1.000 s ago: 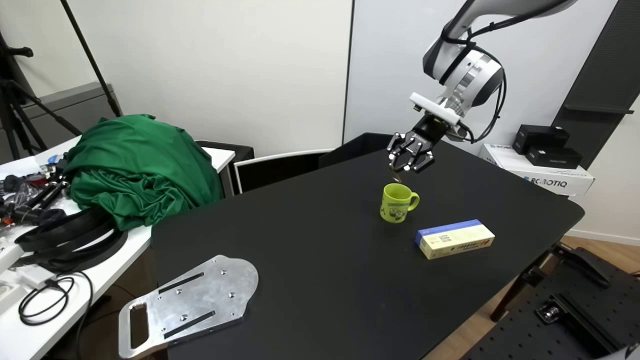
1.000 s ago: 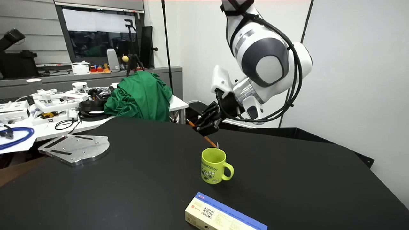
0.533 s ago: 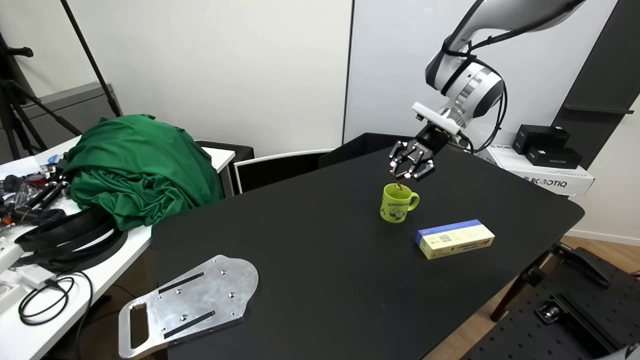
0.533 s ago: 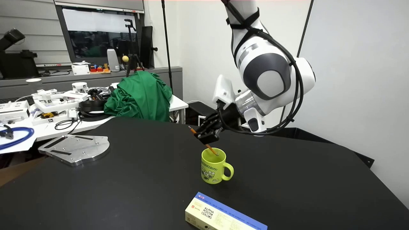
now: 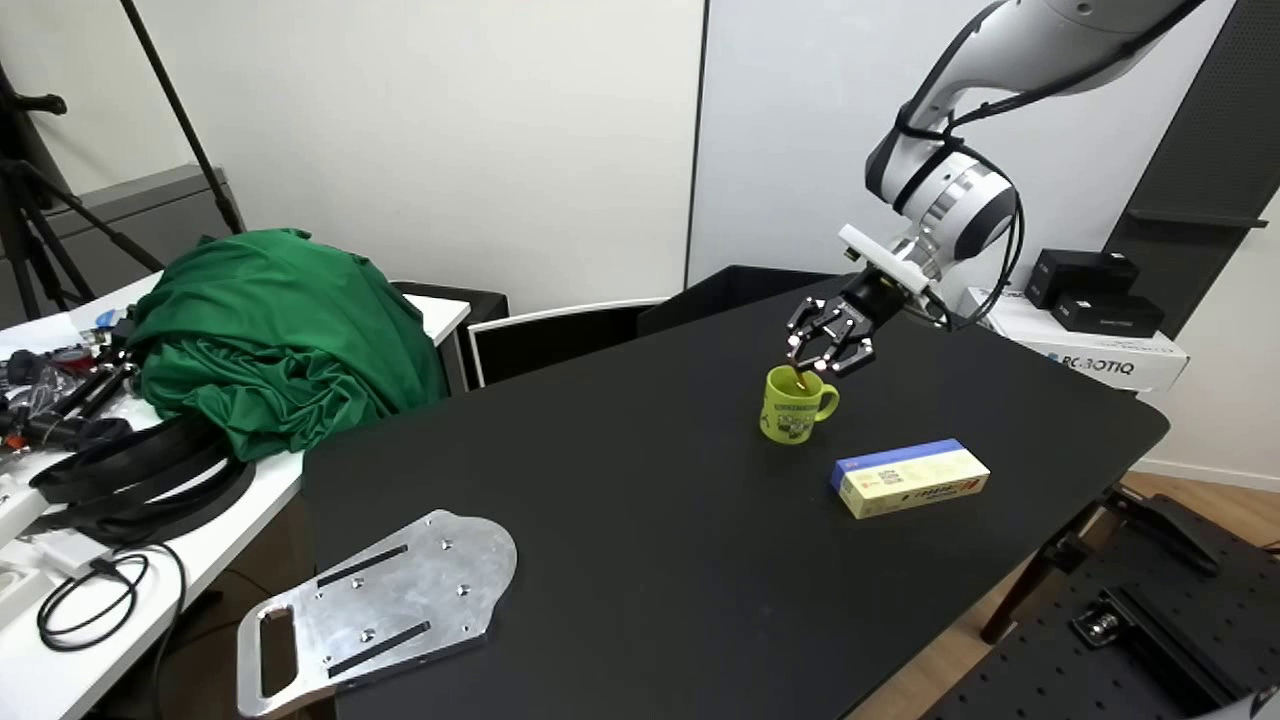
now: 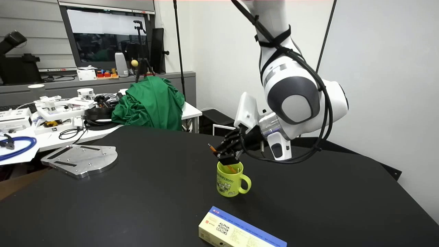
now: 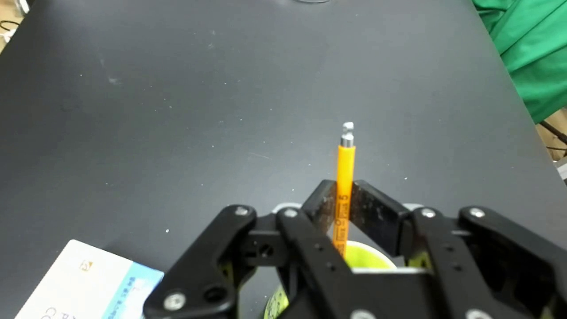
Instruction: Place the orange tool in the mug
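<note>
- The orange tool (image 7: 346,170) slants down from the gripper (image 7: 344,204) into the mouth of the mug (image 6: 226,185); in the wrist view the gripper masks its lower part, and whether the tip touches inside cannot be told.
- Far left in an exterior view, small items (image 5: 70,390), too jumbled to name, clutter a white table (image 5: 270,490) that the frame cuts off; heaped green cloth (image 5: 280,330) lies beside them.
- A metal plate (image 5: 410,595) overhangs the black table (image 5: 640,560).
- The mug stands upright; in an exterior view the fingers (image 6: 229,159) cover its back rim.
- The jaws are drawn in to the tool's width, pinching the orange tool.
- The yellow-and-blue box (image 5: 910,480) lies near the mug, partly cut off in the wrist view.
- The arm (image 5: 950,190) runs out at the top in both exterior views; its cable crosses a white carton (image 5: 1110,365).
</note>
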You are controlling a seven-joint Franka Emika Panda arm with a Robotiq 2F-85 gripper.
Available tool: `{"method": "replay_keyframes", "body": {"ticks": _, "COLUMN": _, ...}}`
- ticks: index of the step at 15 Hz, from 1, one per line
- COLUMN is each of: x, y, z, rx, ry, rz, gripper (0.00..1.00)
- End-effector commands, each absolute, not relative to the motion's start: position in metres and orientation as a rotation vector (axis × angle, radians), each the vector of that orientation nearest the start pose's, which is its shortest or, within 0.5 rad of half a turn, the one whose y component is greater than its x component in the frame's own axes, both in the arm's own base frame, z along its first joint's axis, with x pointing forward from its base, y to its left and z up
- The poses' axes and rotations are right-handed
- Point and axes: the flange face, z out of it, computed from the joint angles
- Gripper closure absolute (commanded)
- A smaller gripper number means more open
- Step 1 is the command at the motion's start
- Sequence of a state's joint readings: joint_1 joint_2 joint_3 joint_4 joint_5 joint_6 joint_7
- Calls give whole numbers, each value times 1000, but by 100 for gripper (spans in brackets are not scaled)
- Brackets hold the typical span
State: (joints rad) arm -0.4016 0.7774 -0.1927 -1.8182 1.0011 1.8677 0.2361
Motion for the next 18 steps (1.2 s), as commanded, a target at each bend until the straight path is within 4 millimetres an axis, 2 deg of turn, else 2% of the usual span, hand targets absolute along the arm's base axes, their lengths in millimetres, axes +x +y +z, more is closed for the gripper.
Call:
{"method": "replay_keyframes", "body": {"ticks": 1, "x": 516, "y": -276, "z": 77, "rx": -1659, "ry": 1564, "rz": 598, "gripper": 96}}
{"method": "replay_keyframes", "body": {"ticks": 4, "x": 518, "y": -271, "z": 68, "rx": -1669, "ry": 1555, "rz": 606, "gripper": 96}}
{"method": "replay_keyframes", "body": {"ticks": 5, "x": 521, "y": -267, "z": 71, "rx": -1689, "ry": 1542, "rz": 604, "gripper": 57}}
{"method": "replay_keyframes", "body": {"ticks": 6, "x": 524, "y": -262, "z": 75, "rx": -1709, "ry": 1527, "rz": 601, "gripper": 56}}
{"method": "replay_keyframes", "body": {"ticks": 10, "x": 550, "y": -233, "z": 112, "rx": -1808, "ry": 1423, "rz": 554, "gripper": 30}}
{"method": "replay_keyframes", "body": {"ticks": 14, "x": 571, "y": -191, "z": 152, "rx": -1897, "ry": 1276, "rz": 538, "gripper": 4}}
{"method": "replay_keyframes", "body": {"ticks": 15, "x": 571, "y": -205, "z": 132, "rx": -1868, "ry": 1332, "rz": 541, "gripper": 21}}
{"method": "replay_keyframes", "body": {"ticks": 18, "x": 579, "y": -188, "z": 149, "rx": -1899, "ry": 1285, "rz": 534, "gripper": 4}}
